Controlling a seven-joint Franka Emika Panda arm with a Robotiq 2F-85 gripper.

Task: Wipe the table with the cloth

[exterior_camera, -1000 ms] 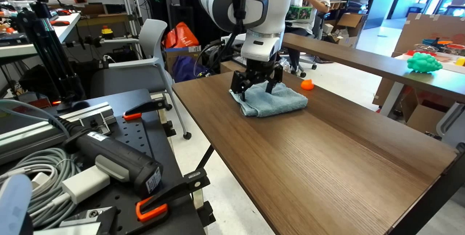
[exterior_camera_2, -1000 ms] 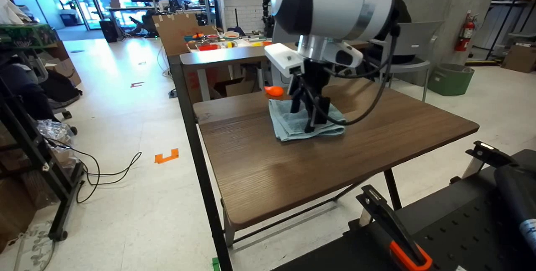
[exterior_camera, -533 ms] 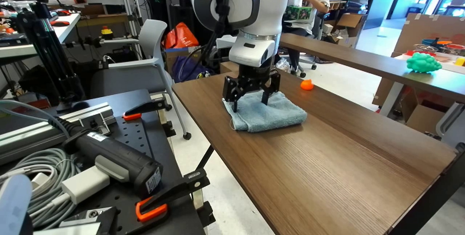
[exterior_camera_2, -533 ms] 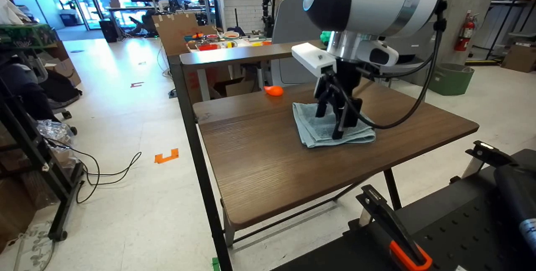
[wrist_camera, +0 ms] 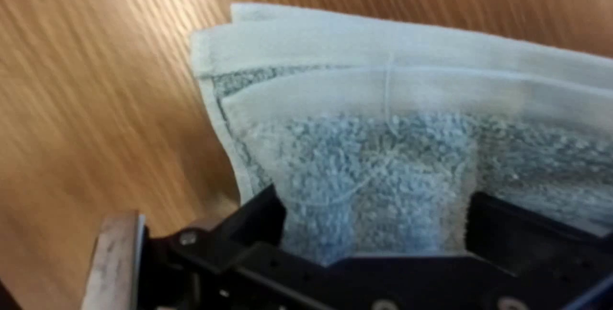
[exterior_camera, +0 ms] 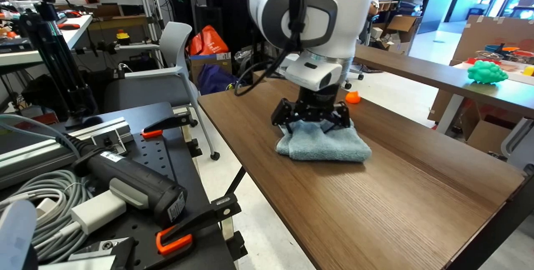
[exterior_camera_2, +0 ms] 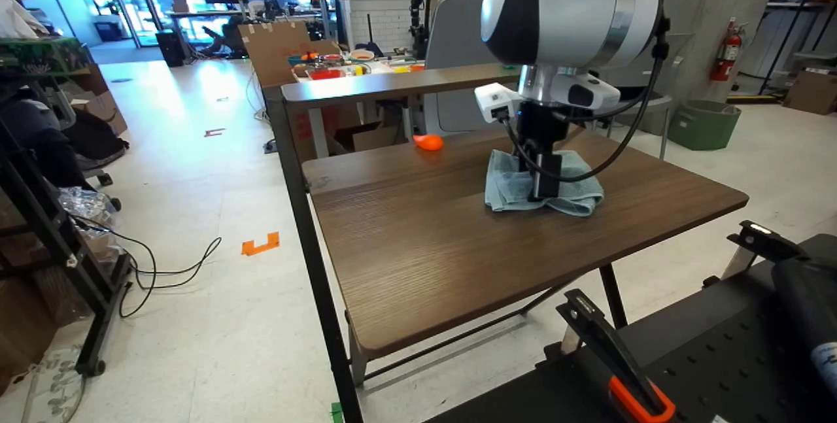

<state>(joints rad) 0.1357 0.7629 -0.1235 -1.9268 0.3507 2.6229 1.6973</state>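
Observation:
The light blue-grey cloth [exterior_camera: 329, 149] lies folded and rumpled on the dark brown table [exterior_camera: 375, 203]; both also show in an exterior view, the cloth [exterior_camera_2: 579, 199] on the table's [exterior_camera_2: 405, 253] far half. My gripper [exterior_camera: 309, 129] points down and presses into the cloth. In the wrist view its two black fingers [wrist_camera: 376, 200] stand well apart. The cloth [wrist_camera: 397, 147] bulges up between them and fills the gap. The fingertips are sunk in or hidden by the cloth in an exterior view. The cloth's left hem edges show in the wrist view, with table beyond.
A small orange object [exterior_camera: 353, 97] lies on the table near its far edge; it also shows in an exterior view [exterior_camera_2: 428, 142]. A black cart [exterior_camera: 146, 178] with clamps and a cable coil stands alongside the table. A raised wooden shelf [exterior_camera: 421, 74] runs behind the table.
My gripper and the cloth have slid together along the table. The gripper has turned and sits lower on the cloth. The cloth is more bunched between the fingers than before.

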